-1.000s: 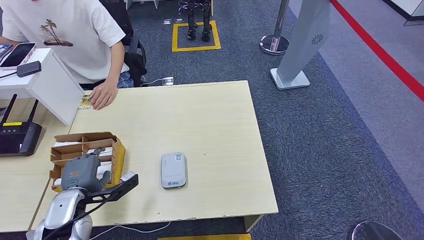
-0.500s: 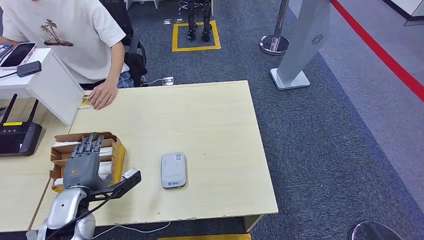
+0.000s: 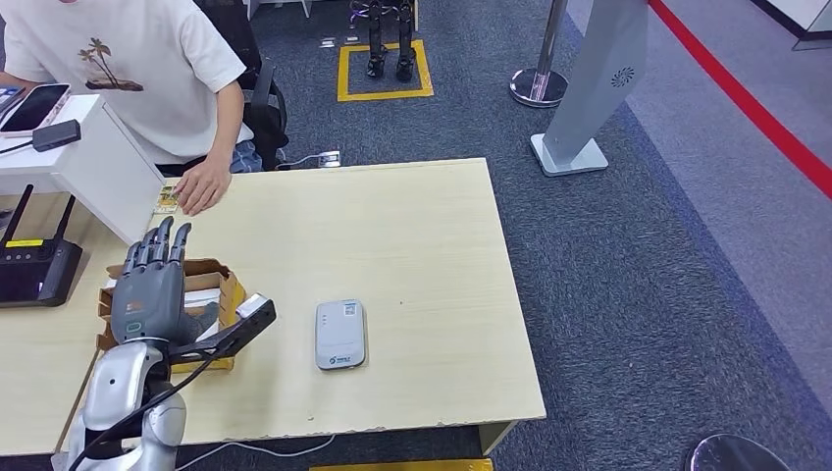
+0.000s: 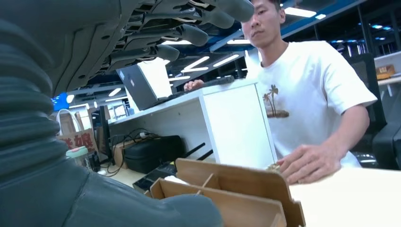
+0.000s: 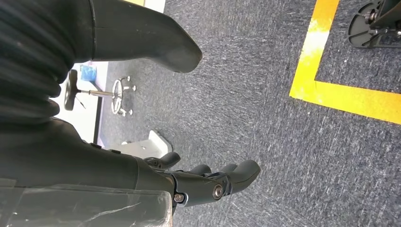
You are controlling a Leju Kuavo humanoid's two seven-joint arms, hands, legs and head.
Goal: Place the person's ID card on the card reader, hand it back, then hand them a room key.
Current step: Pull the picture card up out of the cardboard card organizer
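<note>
One grey rounded card reader (image 3: 340, 335) lies flat on the pale wooden table (image 3: 412, 245). At its nine o'clock we see one divided cardboard box (image 3: 211, 285), with the left robot hand (image 3: 149, 285) over it, fingers straight and spread, holding nothing. One yellowish ID card (image 3: 167, 198) sits at the table's eleven o'clock corner under the person's hand (image 3: 201, 184). The right robot hand (image 5: 208, 182) hangs above blue carpet, fingers loosely apart, empty.

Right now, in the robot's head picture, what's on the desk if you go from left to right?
Black router → cardboard key box with the left hand over it → grey card reader → bare desk edge.
</note>
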